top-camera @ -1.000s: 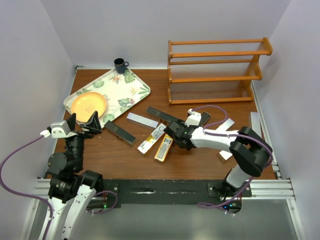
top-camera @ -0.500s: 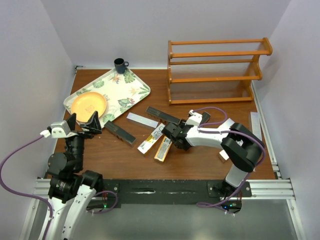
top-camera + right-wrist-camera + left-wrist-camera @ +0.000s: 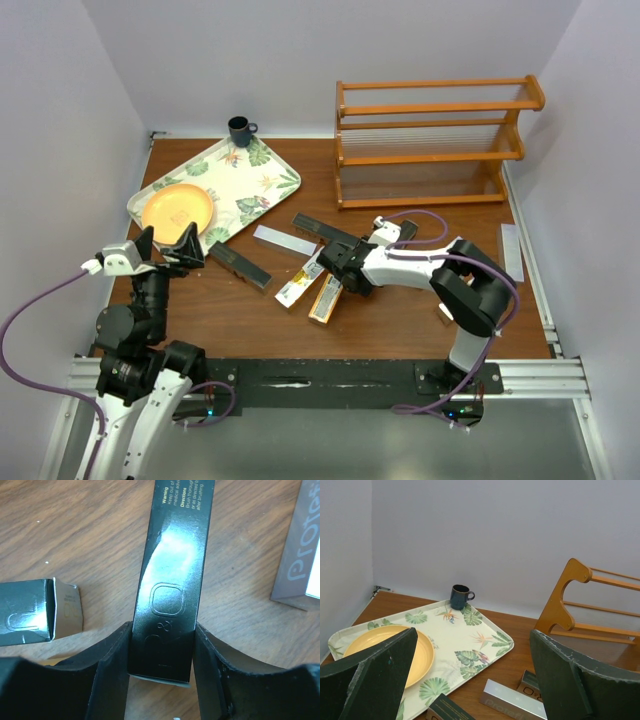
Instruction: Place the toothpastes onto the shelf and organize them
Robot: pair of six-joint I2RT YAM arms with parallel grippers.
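The right gripper [image 3: 162, 652] has its jaws pressed against both long sides of a black toothpaste box [image 3: 175, 555], which lies flat on the table [image 3: 200, 300] in front of the shelf [image 3: 430, 140]. The left gripper [image 3: 472, 645] has its jaws wide apart, holding nothing.

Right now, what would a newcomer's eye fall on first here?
The right gripper, mid-table, has its fingers against both sides of a black toothpaste box, with other boxes scattered around it. Behind stands the orange wooden shelf, every tier bare. At far left, a yellow plate lies on a leaf-patterned tray.
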